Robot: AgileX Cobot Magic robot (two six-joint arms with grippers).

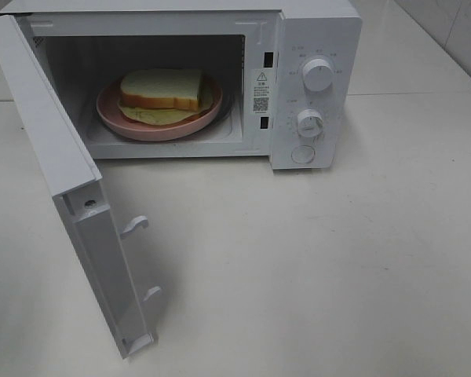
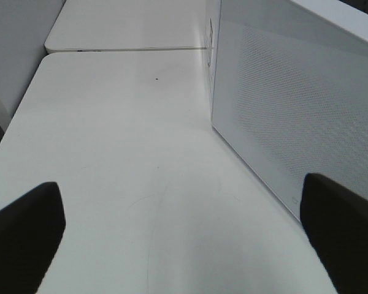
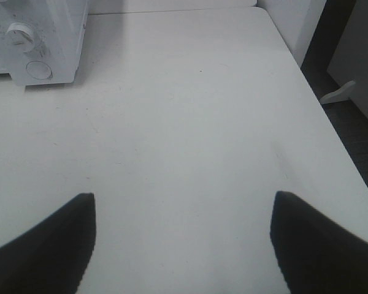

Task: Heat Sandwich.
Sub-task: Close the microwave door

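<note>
Table (image 1: 314,267) holds the microwave (image 1: 314,47), door (image 1: 63,196) wide open. Inside the microwave, the pink plate (image 1: 114,119) carries the sandwich (image 1: 161,89). Left gripper (image 2: 181,211) is spread beside the microwave and right gripper (image 3: 183,211) is spread off its knob side, both holding nothing and well apart from the sandwich.

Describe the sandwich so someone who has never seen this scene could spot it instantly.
Find the white microwave, its door swung open to the left. Inside sits a round pink plate, and the sandwich lies on it. It is the only squarish thing there: white bread with tan crust over a pale yellow-green layer.
</note>
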